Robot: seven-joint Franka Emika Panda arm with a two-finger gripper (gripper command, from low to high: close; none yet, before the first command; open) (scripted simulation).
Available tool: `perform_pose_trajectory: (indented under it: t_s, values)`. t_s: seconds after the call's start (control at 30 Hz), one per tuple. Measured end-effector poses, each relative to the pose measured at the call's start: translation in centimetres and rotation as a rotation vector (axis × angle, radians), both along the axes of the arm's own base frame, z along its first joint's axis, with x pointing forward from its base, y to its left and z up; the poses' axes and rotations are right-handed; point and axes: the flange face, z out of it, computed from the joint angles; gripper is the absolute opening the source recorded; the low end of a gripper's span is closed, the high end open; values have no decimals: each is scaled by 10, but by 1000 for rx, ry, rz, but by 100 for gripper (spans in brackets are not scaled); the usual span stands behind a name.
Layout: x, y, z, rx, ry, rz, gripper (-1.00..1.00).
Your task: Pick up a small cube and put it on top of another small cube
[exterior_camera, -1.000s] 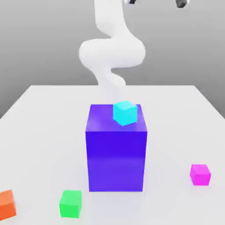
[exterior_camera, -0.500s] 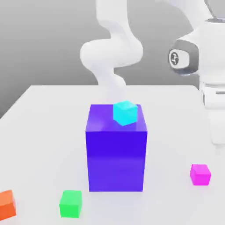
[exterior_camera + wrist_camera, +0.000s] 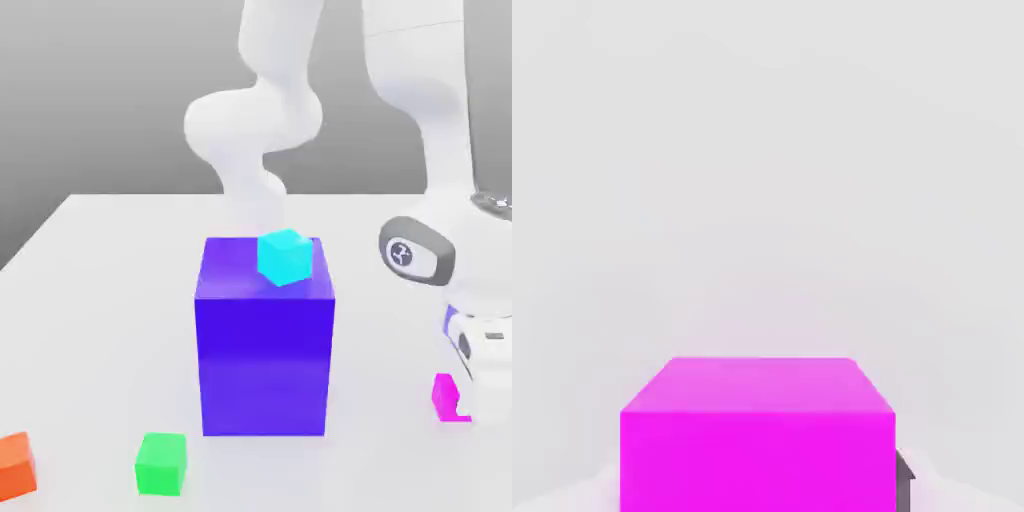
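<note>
At the exterior view's left edge, an orange cube (image 3: pixel 14 467) sits on the white table (image 3: pixel 100 330), partly cut off by the picture's border. Next comes a green cube (image 3: pixel 161 464), also on the tabletop, near the front. To its right stands the big blue-purple block (image 3: pixel 264 365), upright, with a cyan cube (image 3: pixel 285 257) resting on its top face, toward the right side and turned at an angle to the block's edges. Behind the block rises the lower part of the white Panda arm (image 3: pixel 255 120); its far end comes down at the exterior view's right. There the small magenta-pink cube (image 3: pixel 446 398) lies on the table, well apart from the block and partly hidden by the low gripper (image 3: pixel 490 395). In the hand view, the magenta-pink cube's top and one side face show. Whether the gripper is wide, narrow or holding the cube, I cannot tell.
</note>
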Motion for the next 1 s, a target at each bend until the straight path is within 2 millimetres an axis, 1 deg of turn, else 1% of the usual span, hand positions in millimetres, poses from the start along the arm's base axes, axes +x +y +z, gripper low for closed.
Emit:
perform_pose_trajectory:
  t_s: [0.07,0.2,0.23,0.3,0.4,0.5,0.67,0.77,0.83,0.93,1.0]
  values:
    - [1,1,11,0,-1,1,-100]
    - [1,0,53,0,-1,0,-100]
    - [4,-4,62,-1,-1,-24,-100]
    - [22,-24,69,-2,-1,-159,-100]
    - [51,-63,75,-3,-3,-396,-100]
    - [76,-107,82,-4,-5,-641,-100]
    - [108,-187,92,-5,-6,-1052,-100]
    - [119,-238,99,-4,-6,-1301,-100]
    - [123,-274,103,-4,-6,-1468,-100]
    - [123,-328,109,-2,-5,-1719,-100]
    - [120,-365,114,-1,-3,-1887,-100]
